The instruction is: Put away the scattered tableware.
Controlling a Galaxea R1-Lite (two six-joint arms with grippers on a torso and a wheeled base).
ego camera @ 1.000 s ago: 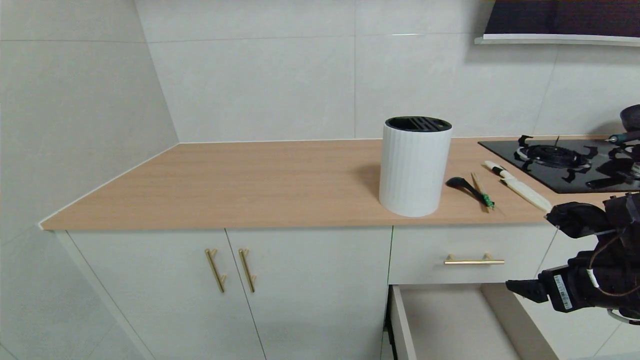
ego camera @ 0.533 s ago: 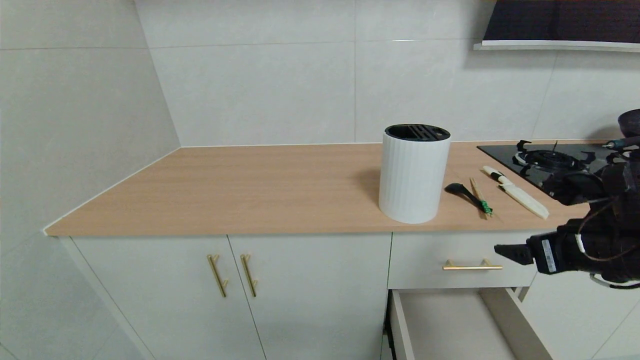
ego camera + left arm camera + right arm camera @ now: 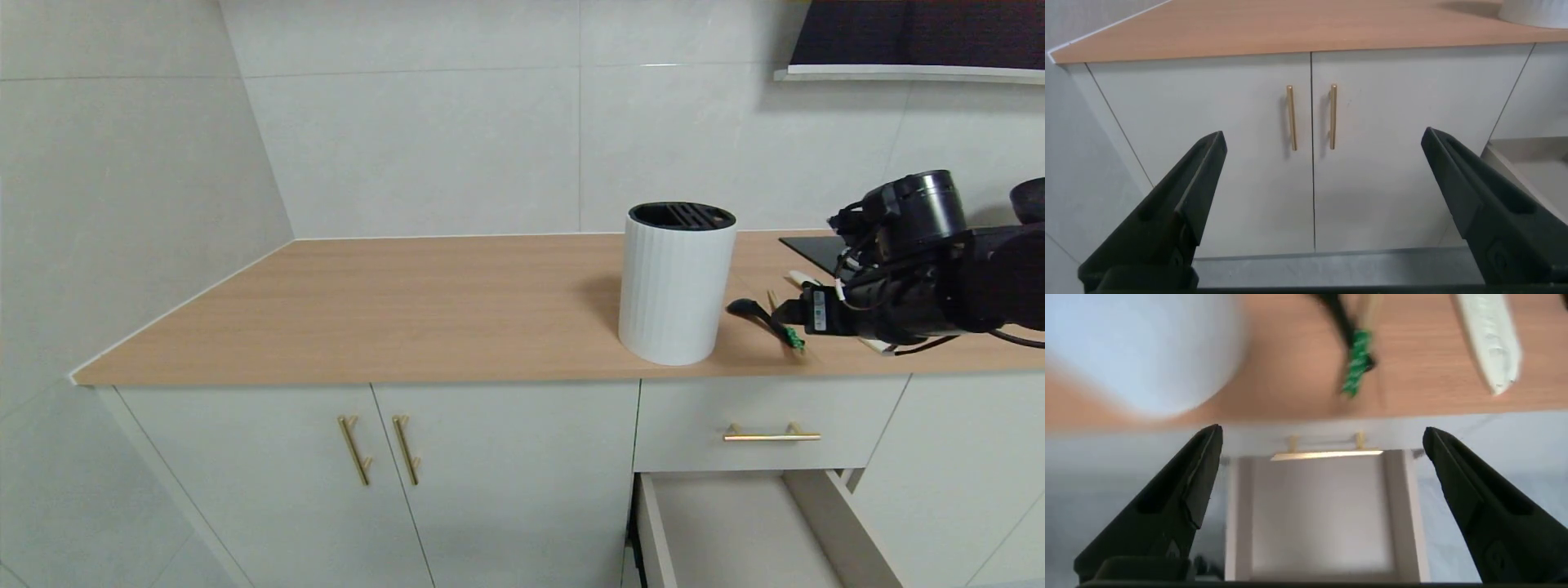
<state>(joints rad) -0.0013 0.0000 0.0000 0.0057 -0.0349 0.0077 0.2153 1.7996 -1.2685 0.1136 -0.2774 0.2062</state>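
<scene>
Tableware lies at the right end of the worktop (image 3: 408, 302), nr its front edge: black spoon (image 3: 744, 308) w/ bowl just beside the white utensil holder (image 3: 676, 282), chopsticks (image 3: 1374, 304) alongside the spoon, and a white knife (image 3: 1490, 335) further right, btw chopsticks and the black hob (image 3: 808, 245). A green end shows where spoon handle and chopsticks converge toward the front edge; can't tell which it belongs to. Holder stands upright, close to the front edge, well apart from the back wall (image 3: 408, 147), w/ a long run of bare wood from it to the worktop's left corner. R gripper (image 3: 1320, 434) hangs above the front edge, over the green end, fingers spread wide w/ nothing btw them; its arm comes in from the right, across the knife and the hob's corner. Directly below is a shut drawer (image 3: 686, 412) w/ gold handle (image 3: 771, 434), and under that an open drawer (image 3: 718, 531) jutting out past the front edge. L gripper (image 3: 1320, 143) is low, facing the double cabinet doors (image 3: 1208, 163) under the worktop's left part, fingers also spread wide, holding nothing.
</scene>
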